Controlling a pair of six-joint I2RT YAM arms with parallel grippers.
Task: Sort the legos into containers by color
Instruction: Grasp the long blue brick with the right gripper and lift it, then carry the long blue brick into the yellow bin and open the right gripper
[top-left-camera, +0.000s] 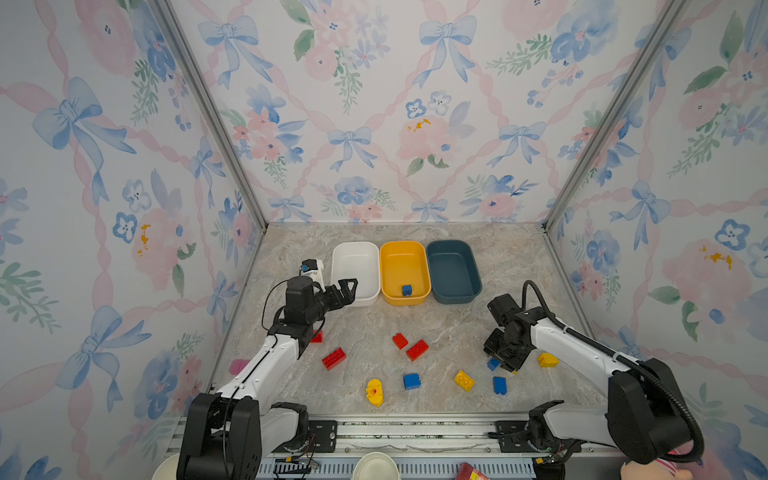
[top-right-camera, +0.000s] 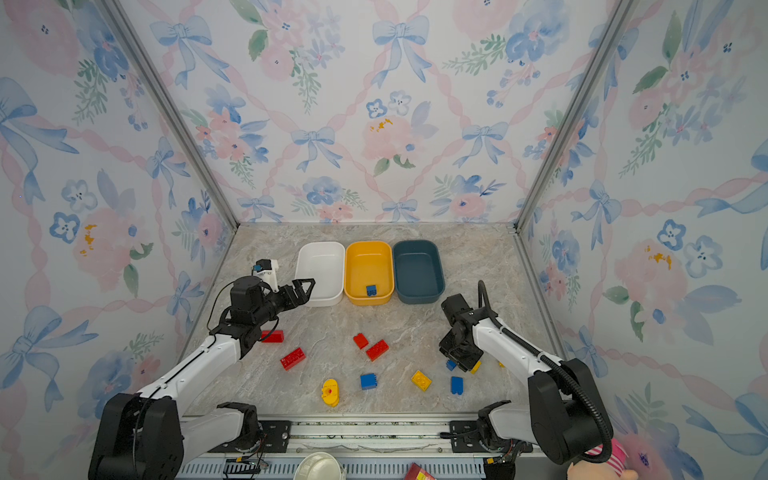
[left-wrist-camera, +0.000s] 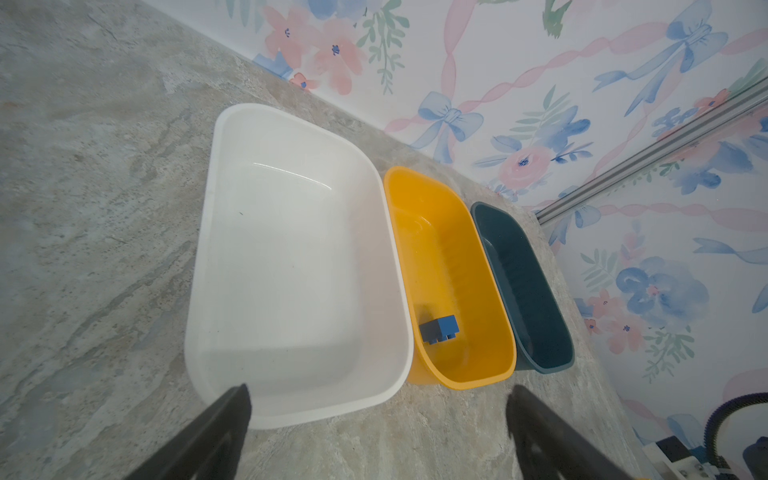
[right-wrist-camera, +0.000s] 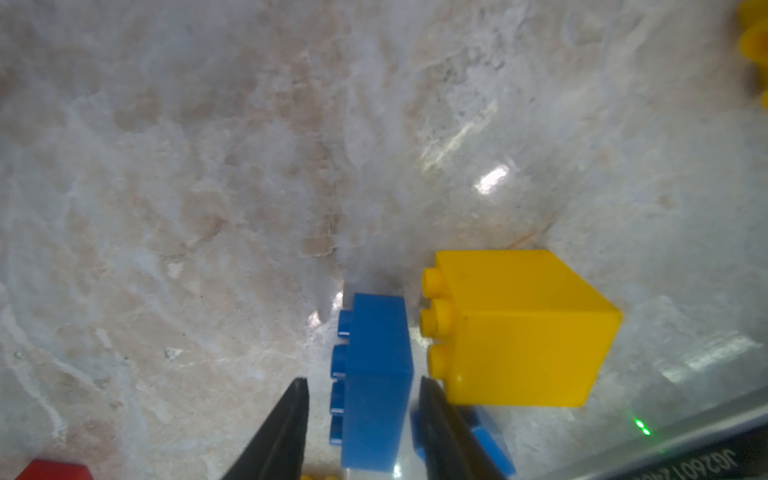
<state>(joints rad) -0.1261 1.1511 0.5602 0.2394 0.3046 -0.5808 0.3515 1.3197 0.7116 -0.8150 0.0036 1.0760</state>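
Floral-papered walls box in a marbled table (top-left-camera: 415, 324) where sorting looks barely begun. At left, the left gripper (top-left-camera: 352, 291) hangs with its jaws spread wide and nothing between them, just off the near end of the white tub (top-left-camera: 355, 266), which is empty. Beside it the yellow-orange tub (top-left-camera: 403, 262) holds the lone sorted brick (top-left-camera: 407, 290), a blue one, while the teal tub (top-left-camera: 451, 266) at the end of the row has nothing in it. Nearer the camera, loose legos dot the table: a long red brick (top-left-camera: 333, 358) and three other reds toward the left and middle, a rounded yellow piece (top-left-camera: 374, 392), then blue and yellow bricks farther right. At right, the right gripper (right-wrist-camera: 361, 381) is down at table level, jaws parted on either side of a small blue brick (right-wrist-camera: 374, 357) lying on its side. A gap shows on the studded side, though whether the opposite finger already touches the plastic is hard to tell from the wrist view. A yellow cube (right-wrist-camera: 519, 328) sits just beside the blue brick, close to that finger. The step in hand appears to be picking up this blue brick. The next move calls for pinching it squarely without catching the yellow neighbour, lifting it clear and carrying it to the tub row, most likely to the yellow-orange tub where the other blue lies.
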